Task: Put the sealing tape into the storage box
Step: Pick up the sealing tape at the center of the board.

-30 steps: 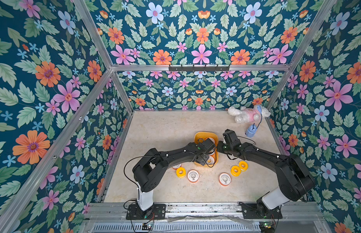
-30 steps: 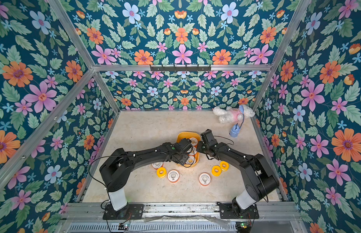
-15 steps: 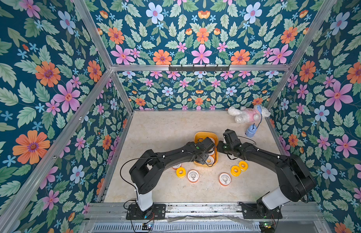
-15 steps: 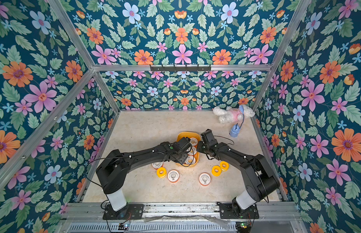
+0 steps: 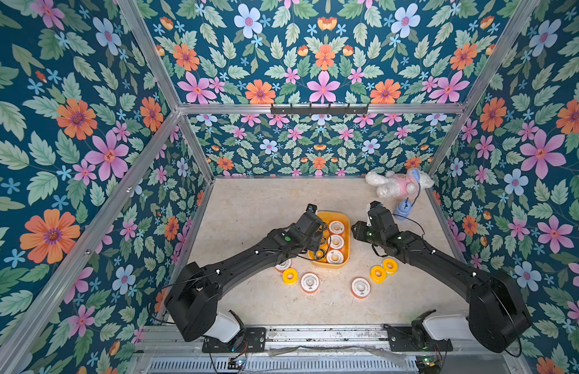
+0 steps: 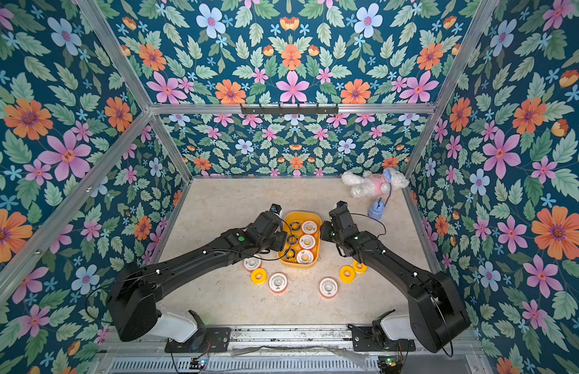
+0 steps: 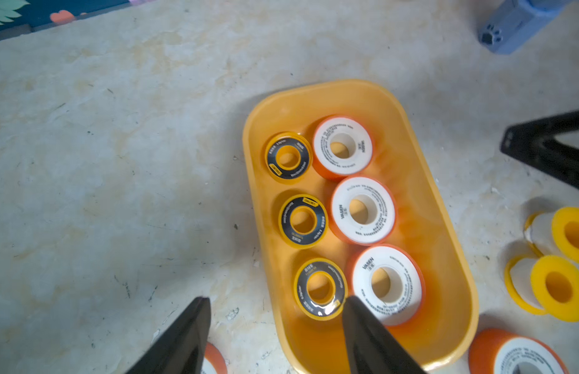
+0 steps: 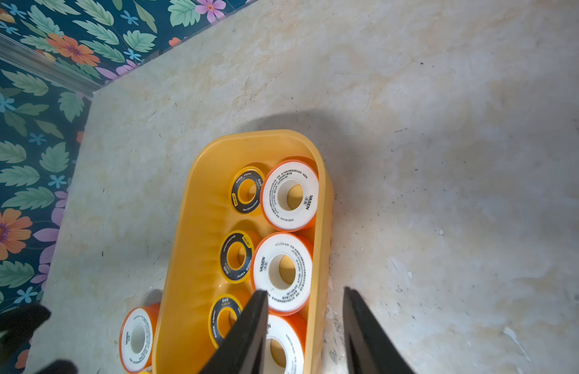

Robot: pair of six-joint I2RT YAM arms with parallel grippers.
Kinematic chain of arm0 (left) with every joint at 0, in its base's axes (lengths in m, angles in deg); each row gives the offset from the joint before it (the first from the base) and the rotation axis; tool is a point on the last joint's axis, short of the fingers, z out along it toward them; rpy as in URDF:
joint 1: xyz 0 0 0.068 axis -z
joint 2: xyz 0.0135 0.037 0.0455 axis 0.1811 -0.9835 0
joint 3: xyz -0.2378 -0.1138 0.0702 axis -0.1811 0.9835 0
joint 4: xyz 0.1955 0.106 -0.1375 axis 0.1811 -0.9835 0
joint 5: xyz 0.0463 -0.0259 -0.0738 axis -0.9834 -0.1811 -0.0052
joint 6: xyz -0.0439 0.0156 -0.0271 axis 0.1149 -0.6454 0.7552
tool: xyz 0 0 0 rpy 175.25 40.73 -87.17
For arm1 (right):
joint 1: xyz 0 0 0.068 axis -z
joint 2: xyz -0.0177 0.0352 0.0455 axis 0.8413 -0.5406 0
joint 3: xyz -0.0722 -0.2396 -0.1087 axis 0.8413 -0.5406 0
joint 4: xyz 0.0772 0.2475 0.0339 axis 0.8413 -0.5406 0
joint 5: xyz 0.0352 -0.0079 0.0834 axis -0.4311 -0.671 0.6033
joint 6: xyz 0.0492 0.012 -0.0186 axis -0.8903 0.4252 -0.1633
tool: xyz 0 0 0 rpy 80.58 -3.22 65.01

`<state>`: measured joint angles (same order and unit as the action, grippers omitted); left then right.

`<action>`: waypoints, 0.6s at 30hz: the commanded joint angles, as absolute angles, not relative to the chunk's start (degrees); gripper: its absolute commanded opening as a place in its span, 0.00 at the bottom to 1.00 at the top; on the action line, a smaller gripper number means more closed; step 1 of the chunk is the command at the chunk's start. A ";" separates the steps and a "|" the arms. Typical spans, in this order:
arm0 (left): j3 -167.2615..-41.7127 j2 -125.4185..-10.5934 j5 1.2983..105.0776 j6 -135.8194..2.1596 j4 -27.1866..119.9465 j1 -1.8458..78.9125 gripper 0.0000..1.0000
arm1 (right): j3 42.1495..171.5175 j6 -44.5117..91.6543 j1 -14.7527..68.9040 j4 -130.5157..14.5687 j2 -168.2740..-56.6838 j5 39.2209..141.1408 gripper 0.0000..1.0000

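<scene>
1. Step in hand, as judged: fetching 1 more loose spool of sealing tape [image 5: 310, 282] from the table [image 5: 265, 207] for the box [image 7: 440, 226].
2. Method, exit: raise each gripper straight up, clear of the box wall, before swinging away. A finger inside the wall looks likely to drag the box.
3. Method, pick-up: descend from above with the fingers across the outer rim of 1 spool only. Keep the spool flat.
4. Method, drop-off: floor of box looks full, so set the spool on top of a lower one and release low. Send 1 arm over the box at a time.
5. In box: 6 spools lying flat in 2 rows of 3. 3 black-faced spools [image 7: 303, 221] on the left arm's side, 3 white spools [image 7: 362, 210] on the right arm's side.
6. On table: 6 spools, on the robot's side of the box, 3 white and 3 yellow.
7. Left gripper [image 7: 276, 298]: jaws apart, holding nothing. 1 finger over bare table, the other over the box interior, nearest black-faced spool showing between them. Closest loose item: white spool [image 6: 251, 264] just beside the box, partly under the left arm.
8. Right gripper [image 8: 305, 289]: jaws apart, holding nothing, astride the long box wall. 1 finger over a white spool inside, the other over bare table. Closest loose items: 2 yellow spools [image 5: 378, 273] side by side, near the right arm, nearer the robot than the gripper.
</scene>
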<state>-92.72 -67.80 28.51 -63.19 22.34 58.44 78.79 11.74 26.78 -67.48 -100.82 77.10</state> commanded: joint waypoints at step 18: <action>-82.47 -56.73 32.35 -48.44 27.61 47.27 0.70 | 63.64 5.29 13.78 -81.20 -78.54 78.17 0.48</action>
